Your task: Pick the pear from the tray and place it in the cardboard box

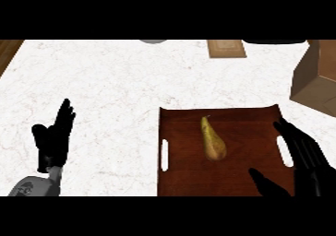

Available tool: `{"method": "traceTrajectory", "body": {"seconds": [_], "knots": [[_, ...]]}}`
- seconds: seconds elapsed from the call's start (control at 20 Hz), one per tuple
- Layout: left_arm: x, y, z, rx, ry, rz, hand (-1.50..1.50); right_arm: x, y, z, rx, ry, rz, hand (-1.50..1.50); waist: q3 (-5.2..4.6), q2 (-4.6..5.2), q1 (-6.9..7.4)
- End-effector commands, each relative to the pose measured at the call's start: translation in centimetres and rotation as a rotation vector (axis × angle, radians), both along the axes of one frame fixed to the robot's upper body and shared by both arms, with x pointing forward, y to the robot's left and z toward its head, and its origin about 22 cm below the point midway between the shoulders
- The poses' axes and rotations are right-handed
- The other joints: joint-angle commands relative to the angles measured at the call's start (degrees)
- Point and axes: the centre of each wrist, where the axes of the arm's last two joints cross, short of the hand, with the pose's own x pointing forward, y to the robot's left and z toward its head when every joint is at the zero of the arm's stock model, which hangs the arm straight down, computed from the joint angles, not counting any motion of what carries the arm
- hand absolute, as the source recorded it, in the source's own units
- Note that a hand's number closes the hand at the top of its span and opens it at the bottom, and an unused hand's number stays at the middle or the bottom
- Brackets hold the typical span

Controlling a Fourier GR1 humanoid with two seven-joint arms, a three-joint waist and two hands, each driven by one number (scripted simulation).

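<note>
Pear (212,140) lies in tray (229,186), stem away from robot. Right hand (308,161) over tray's right handle, fingers straight and apart, holding nothing. Left hand (53,138) rests, fingers straight. Cardboard box (321,76) far right; no legible writing

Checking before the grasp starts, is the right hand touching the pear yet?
Apart. The head view shows bare tray wood between the right hand and the pear.

Even bright light — faint shadows — mild blur.
</note>
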Motion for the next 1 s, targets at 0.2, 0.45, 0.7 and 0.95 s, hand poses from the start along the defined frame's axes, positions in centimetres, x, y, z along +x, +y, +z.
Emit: {"method": "traceTrajectory", "body": {"seconds": [0.2,0.45,0.7,0.95], "knots": [[0.0,-0.6,0.0,0.0,-0.002,-0.014,0.0,-1.8,4.7,5.5,-0.087,0.246,-0.082,-1.5,0.09,0.2,1.22],[1.7,-0.4,0.7,-0.006,-0.01,-0.036,0.0,-0.2,10.0,6.3,-0.121,0.369,-0.092,-1.5,0.13,0.31,1.28],[1.5,-1.3,-0.8,-0.007,-0.01,-0.019,0.0,1.7,13.0,6.4,-0.168,0.489,-0.142,-1.5,0.14,0.4,1.01],[0.2,-1.5,-0.8,-0.002,-0.005,-0.015,0.0,4.0,12.6,4.5,-0.186,0.604,-0.223,-1.5,0.2,0.34,1.42]]}}
